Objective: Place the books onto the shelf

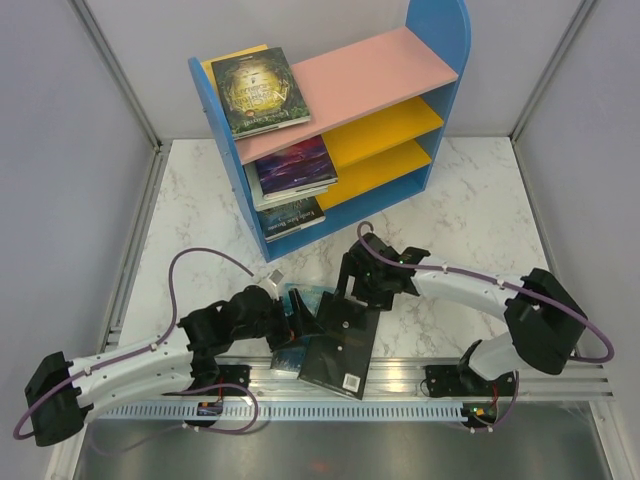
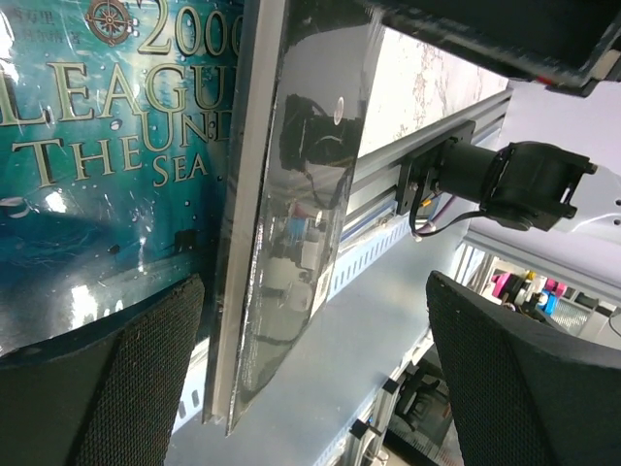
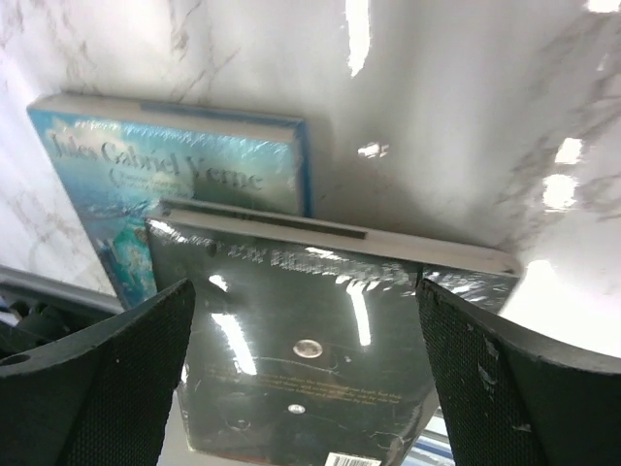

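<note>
The shelf (image 1: 445, 25) has blue side panels, a pink top board (image 1: 370, 75) and yellow lower boards (image 1: 385, 125), and the surface (image 1: 470, 220) is white marble with grey veins. The dark green book (image 1: 260, 92) carries gold lettering and a glowing gold emblem. The purple book (image 1: 293, 165) has a streaked pink-and-violet galaxy pattern, the dark blue book (image 1: 292, 218) pale lettering, the teal book (image 2: 97, 175) gold lettering over sea-blue, and the black book (image 3: 301, 349) a glossy cover with a white barcode patch. The fingers (image 2: 146, 379) are black with a fine mesh texture, and the arms (image 1: 130, 365) are white with black joints.

Black book (image 1: 342, 356) apparently lies atop teal book (image 1: 289, 357).
</note>
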Motion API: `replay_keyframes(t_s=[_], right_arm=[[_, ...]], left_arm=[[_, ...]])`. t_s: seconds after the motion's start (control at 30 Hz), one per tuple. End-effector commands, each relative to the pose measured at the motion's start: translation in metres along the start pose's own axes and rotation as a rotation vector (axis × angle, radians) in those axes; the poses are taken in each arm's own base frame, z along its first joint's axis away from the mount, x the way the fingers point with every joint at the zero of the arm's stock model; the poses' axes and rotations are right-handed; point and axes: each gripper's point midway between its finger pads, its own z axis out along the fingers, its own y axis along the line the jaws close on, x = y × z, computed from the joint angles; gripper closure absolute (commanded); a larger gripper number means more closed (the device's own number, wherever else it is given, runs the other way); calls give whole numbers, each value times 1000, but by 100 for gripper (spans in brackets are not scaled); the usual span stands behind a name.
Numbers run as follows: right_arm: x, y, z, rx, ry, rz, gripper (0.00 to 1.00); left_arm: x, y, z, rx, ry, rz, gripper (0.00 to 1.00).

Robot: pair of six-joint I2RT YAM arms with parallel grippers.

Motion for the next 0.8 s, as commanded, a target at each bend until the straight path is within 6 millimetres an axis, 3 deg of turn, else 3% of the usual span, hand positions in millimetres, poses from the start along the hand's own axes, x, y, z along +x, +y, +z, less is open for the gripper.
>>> replay_keyframes(t_s=[0.0,0.17,0.33,0.43,0.47,0.53,0.77], right_arm=[[-18,-24,-21,57,-89,17,2],[-5,-65,-41,78,-99,98,2],[17,-81,-59,4,-96,196,2],[46,-84,-53,-88,6,269,2],[56,-89,-41,-118,30,286,2],[68,-83,-38,-201,74,310,2],[79,-76,-16,-324,97,369,2]], left_arm=[[-10,0,2,0,-55,-18,2],[-8,6,4,-19,-48,-25,2],[-6,11,7,-35,-33,-31,2],[-5,14,9,-40,-30,-41,2],[-4,14,9,-40,-29,-43,2],[-4,15,10,-38,-27,-49,2],[-2,11,15,-18,-14,-70,2]])
